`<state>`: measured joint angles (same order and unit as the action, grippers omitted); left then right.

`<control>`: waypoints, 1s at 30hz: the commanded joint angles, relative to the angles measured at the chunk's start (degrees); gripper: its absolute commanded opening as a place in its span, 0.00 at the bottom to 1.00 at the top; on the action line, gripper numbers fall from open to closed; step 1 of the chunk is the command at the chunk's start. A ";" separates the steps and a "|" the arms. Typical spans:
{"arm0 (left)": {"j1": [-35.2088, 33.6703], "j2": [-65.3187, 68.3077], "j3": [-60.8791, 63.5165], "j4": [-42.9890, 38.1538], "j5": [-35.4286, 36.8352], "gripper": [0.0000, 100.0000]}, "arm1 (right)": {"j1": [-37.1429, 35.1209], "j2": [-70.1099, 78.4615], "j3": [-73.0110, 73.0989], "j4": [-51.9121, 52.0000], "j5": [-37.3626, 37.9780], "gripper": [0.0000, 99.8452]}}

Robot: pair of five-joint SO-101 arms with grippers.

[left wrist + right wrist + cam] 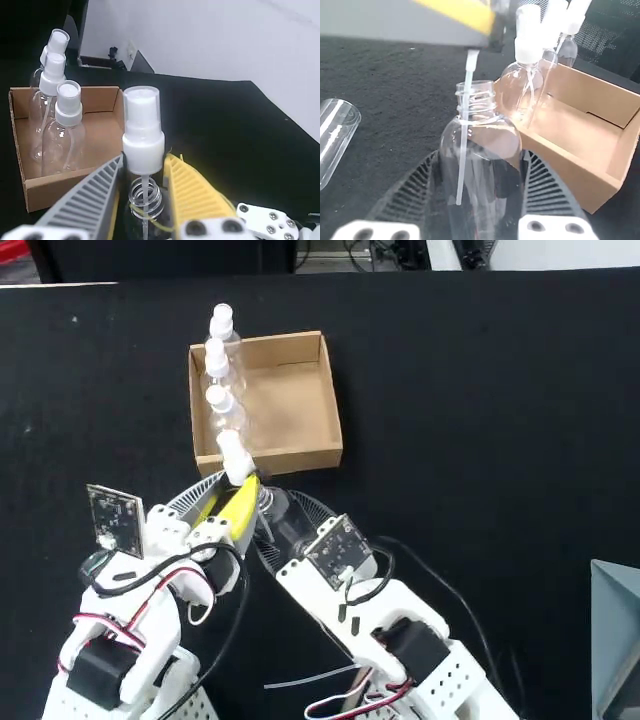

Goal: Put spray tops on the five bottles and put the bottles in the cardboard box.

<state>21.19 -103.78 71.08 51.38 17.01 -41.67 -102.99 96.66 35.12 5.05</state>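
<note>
Both arms lean in at 6 o'clock of box [295, 400]: left jaws pinch spray top [143, 131] over upright bottle [481, 150] gripped by right jaws, tube in neck.

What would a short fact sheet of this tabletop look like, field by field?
Box: cardboard box, holding three capped bottles upright along one wall
Left end effector: shut on spray top
Right end effector: shut on open bottle, upright
Stage: tube inside the open bottle, spray top not yet seated
</note>
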 commanded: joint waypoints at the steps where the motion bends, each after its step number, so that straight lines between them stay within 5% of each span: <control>1: 0.75 -0.70 -0.75 0.53 -0.44 0.03 | 1.85 -5.58 -0.22 -1.85 -0.79 0.13; 21: 0.40 -0.44 -1.98 4.57 -2.11 0.23 | 1.76 -5.58 -0.22 -1.67 -0.79 0.13; 30: 0.40 -0.53 -6.37 5.10 -2.29 0.23 | 1.76 -5.58 -0.22 -1.49 -0.79 0.13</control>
<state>21.36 -104.04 70.20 56.40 14.90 -41.58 -102.99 96.66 35.12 4.62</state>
